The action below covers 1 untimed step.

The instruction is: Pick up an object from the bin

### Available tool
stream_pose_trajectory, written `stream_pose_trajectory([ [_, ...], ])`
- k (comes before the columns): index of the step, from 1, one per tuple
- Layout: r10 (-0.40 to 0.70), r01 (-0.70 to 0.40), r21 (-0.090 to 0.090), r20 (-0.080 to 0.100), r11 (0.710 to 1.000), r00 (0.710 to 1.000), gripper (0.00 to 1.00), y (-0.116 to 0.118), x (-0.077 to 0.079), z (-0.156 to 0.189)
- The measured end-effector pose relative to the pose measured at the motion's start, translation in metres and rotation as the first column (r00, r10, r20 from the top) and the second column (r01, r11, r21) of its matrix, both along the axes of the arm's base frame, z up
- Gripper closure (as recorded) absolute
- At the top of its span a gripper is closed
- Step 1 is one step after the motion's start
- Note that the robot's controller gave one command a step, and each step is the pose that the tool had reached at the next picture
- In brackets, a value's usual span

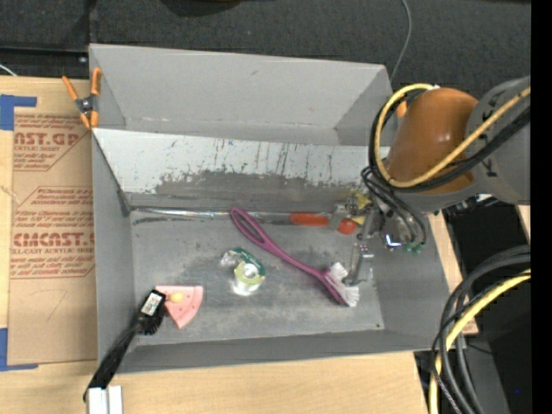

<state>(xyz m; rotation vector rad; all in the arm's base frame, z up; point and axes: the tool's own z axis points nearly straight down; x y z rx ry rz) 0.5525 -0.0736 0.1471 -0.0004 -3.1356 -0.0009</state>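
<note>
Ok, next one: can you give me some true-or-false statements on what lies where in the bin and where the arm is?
1. The purple loop-handled plastic brush lies slantwise on the floor of the grey metal bin. True.
2. The pink wedge lies against the back wall. False: it lies near the front left corner.
3. The gripper hangs by the brush's white bristle end. True.
4. The crumpled clear-and-green wrapper lies on the pink wedge. False: they lie apart.
</note>
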Motion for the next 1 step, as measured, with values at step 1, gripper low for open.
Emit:
stream_pose_trajectory([
  [1,0.001,-0.001,-0.001,0.008,1.000,1.000,0.00,0.0003,0.0020,0.0045],
])
